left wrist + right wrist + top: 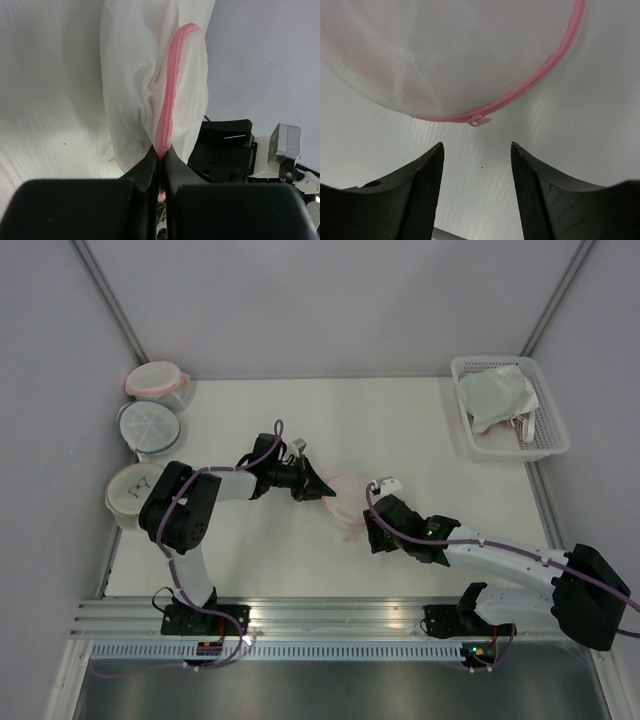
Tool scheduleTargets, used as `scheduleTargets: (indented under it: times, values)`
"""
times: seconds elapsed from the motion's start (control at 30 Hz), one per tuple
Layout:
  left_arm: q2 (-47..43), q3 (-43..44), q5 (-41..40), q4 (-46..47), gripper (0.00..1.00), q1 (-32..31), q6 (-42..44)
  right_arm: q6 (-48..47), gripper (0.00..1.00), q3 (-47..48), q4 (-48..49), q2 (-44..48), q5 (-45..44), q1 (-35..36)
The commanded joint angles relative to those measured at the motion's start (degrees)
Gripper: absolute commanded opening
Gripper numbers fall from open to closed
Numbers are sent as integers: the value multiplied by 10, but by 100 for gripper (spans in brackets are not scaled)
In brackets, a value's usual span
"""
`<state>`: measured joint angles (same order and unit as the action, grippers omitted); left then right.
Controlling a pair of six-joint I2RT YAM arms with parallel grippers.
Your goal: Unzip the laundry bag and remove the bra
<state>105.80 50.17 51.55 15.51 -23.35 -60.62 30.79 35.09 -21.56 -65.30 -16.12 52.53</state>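
Note:
The laundry bag (pixel 346 502), white mesh with a pink zipper rim, lies at the table's middle between my two grippers. My left gripper (pixel 318 487) is shut on its pink rim (pixel 167 115), holding the bag's left edge. In the right wrist view the bag (pixel 450 50) fills the top, and its pink zipper pull (pixel 478 120) hangs just ahead of my right gripper (pixel 476 150), which is open and empty with the pull in line with the gap. My right gripper (pixel 372 530) sits at the bag's near right side. The bra is hidden; only a faint pinkish shade shows through the mesh.
A white basket (pixel 545 440) with pale cloth pieces stands at the back right. At the left edge sit a pink-rimmed pouch (pixel 156 379), a blue-rimmed pouch (pixel 148 425) and a tan-rimmed pouch (pixel 128 494). The table's near edge runs along a metal rail (pixel 330 612).

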Motion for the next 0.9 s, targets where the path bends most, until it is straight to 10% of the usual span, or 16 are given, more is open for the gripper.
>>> scheduleTargets:
  times: [0.0,0.33,0.5,0.6,0.87]
  values:
    - [17,39,23,-33,2,10,48,-29,59,37,20,-33,-42,6]
    - [47,75,32,-82,2,18,93,-81,55,78,61,-109,-108,6]
    - [52,79,36,-84,2,20,98,-84,31,99,69,-151,-142,6]
    - [52,79,39,-89,2,25,103,-73,0,108,57,-157,-157,7]
    - [76,116,36,-136,2,51,138,-23,0,109,-22,-123,-237,6]
